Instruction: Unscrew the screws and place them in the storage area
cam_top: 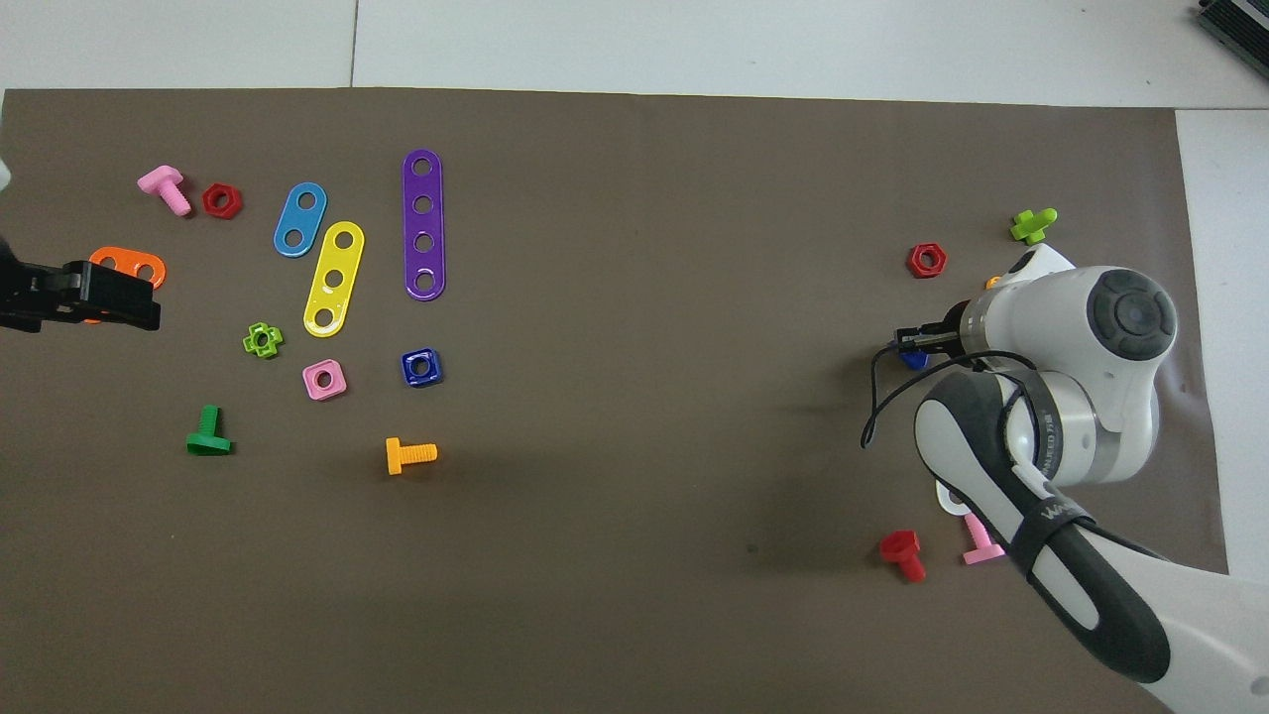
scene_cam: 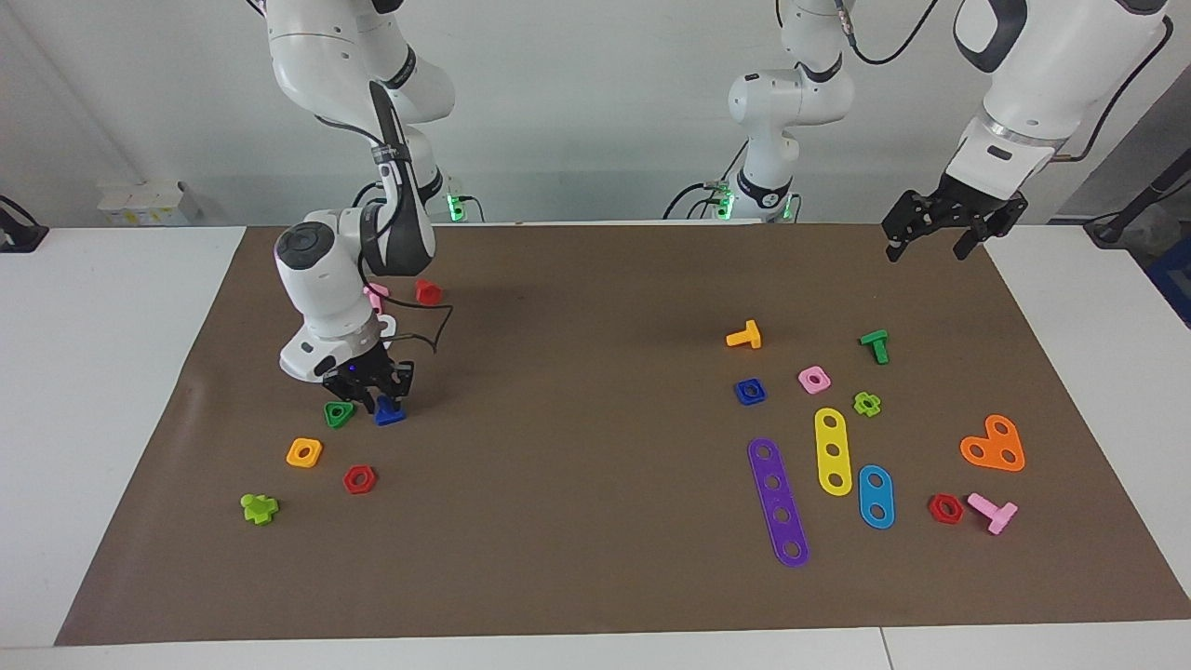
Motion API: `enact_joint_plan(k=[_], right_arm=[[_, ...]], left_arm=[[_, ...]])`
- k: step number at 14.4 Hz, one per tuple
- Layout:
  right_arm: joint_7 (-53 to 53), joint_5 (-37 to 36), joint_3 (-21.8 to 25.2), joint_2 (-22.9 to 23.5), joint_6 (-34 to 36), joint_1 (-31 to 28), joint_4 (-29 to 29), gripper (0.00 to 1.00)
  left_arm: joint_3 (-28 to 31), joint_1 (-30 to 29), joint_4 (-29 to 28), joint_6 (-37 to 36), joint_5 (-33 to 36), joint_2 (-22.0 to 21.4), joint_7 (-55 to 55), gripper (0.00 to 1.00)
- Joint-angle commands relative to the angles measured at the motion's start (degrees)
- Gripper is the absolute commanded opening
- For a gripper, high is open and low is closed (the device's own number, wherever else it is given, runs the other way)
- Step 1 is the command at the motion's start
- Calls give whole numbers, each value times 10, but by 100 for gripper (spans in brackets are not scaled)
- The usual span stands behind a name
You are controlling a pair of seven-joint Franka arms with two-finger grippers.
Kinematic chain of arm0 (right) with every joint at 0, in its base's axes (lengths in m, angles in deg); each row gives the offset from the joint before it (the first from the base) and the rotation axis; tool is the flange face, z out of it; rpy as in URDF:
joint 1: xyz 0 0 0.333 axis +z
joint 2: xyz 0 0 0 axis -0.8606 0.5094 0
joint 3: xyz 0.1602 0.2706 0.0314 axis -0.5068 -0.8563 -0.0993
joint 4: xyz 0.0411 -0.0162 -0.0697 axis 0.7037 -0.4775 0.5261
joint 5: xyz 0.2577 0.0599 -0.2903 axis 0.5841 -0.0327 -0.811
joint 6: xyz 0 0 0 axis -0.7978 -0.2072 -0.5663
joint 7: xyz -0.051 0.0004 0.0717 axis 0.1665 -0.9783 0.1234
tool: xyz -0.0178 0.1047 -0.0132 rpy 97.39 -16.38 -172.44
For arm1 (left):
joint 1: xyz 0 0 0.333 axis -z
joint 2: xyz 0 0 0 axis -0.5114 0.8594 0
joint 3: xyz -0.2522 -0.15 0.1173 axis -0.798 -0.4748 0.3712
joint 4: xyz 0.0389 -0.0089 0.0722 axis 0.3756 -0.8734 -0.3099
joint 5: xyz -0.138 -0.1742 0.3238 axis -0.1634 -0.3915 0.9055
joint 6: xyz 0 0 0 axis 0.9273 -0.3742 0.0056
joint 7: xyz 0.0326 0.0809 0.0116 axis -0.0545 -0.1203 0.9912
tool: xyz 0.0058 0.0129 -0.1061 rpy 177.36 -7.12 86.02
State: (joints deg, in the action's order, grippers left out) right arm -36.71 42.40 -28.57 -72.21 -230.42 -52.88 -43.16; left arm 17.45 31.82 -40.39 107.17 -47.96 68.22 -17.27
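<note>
your dark-blue screw (scene_cam: 390, 416), triangular head and stubby shaft, sat on the mat (scene_cam: 577, 521) near the right arm's edge, beside the green triangle nut (scene_cam: 339, 413). the right gripper (scene_cam: 375, 398) was opening to release it. the left gripper (scene_cam: 940, 223), fingers spread, waited over the mat's corner.

The surface (scene_cam: 595, 577) wears a matt brown paper-like mat. The dark-blue screw (scene_cam: 390, 416), green triangular nut (scene_cam: 339, 413) and purple strip (scene_cam: 778, 502) look like smooth, glossy plastic. The arms' shells (scene_cam: 321, 279) are glossy white.
</note>
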Motion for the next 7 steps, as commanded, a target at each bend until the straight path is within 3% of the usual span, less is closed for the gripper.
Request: enact_joint_plan(k=[1, 5, 7], right_arm=[[-39, 10, -6, -25, 53, -10, 48, 100], [-66, 2, -5, -43, 277, -38, 205, 100], [-66, 2, -4, -79, 349, -53, 231, 100]], left_arm=[[3, -2, -23, 14, -10, -17, -4, 100], [3, -4, -24, 13, -10, -17, -4, 100], [3, -4, -24, 6, -10, -19, -3, 100]])
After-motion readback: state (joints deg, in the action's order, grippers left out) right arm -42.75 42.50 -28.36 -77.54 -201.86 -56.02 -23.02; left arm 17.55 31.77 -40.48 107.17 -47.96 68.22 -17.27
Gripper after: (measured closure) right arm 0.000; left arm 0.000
